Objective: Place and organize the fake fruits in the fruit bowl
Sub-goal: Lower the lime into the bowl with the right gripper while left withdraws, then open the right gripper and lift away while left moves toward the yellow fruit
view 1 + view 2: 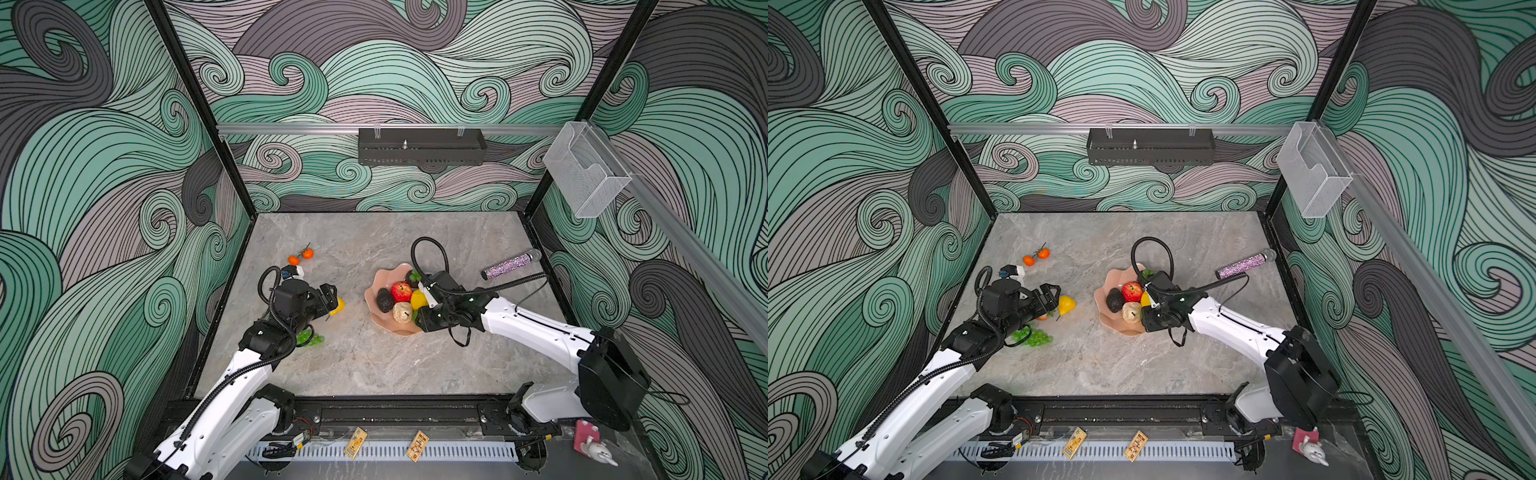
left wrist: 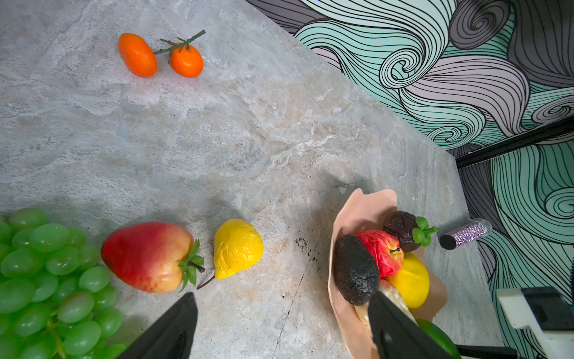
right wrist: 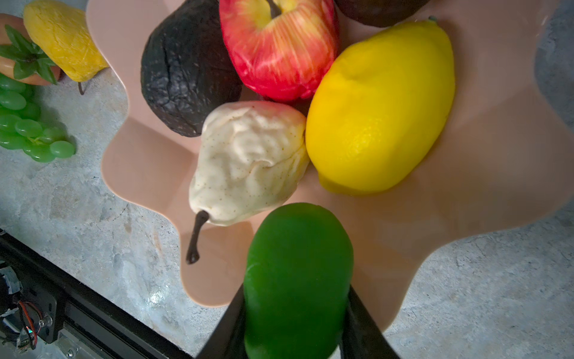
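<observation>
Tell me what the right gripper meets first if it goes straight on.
The right gripper, shut on a lime, points down into the pink bowl. Going straight on, the lime would likely touch the bowl's floor between the pale pear and the lemon first, though depth is unclear.

L arm point(image 1: 232, 374) stretched fwd, wrist low; L gripper point(image 2: 279, 329) jaws wide apart, nothing btwn. R arm point(image 1: 536, 328) reaches in toward centre, wrist tipped down; R gripper point(image 3: 295, 323) fingers clamped on lime point(image 3: 298, 264).
</observation>
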You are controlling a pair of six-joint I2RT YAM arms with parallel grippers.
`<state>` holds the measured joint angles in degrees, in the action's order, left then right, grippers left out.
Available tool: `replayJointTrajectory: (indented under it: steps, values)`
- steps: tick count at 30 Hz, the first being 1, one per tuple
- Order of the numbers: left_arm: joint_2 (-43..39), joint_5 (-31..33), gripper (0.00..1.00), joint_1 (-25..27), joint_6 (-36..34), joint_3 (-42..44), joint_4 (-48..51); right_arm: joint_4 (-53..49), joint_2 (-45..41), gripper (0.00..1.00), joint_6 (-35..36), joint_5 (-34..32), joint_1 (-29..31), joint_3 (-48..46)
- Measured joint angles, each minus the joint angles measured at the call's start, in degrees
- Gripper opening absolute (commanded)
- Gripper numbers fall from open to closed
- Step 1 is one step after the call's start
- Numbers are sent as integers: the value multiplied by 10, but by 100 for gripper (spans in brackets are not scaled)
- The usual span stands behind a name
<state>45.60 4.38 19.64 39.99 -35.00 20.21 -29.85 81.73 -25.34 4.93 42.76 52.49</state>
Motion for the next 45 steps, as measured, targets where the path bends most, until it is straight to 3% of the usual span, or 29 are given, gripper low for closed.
replayJointTrajectory:
  steps: [23,36,42,45]
  values:
    - [-1,-10,88,-27,0,6,0,-7,23,52,12,-14,0,13]
    - [3,-12,88,-31,1,4,0,-17,13,55,14,-31,0,15]
    - [43,-12,88,-33,2,-25,3,-28,-24,56,24,-49,0,16]
    - [89,-12,88,-36,4,-65,6,-30,-55,65,29,-49,0,16]
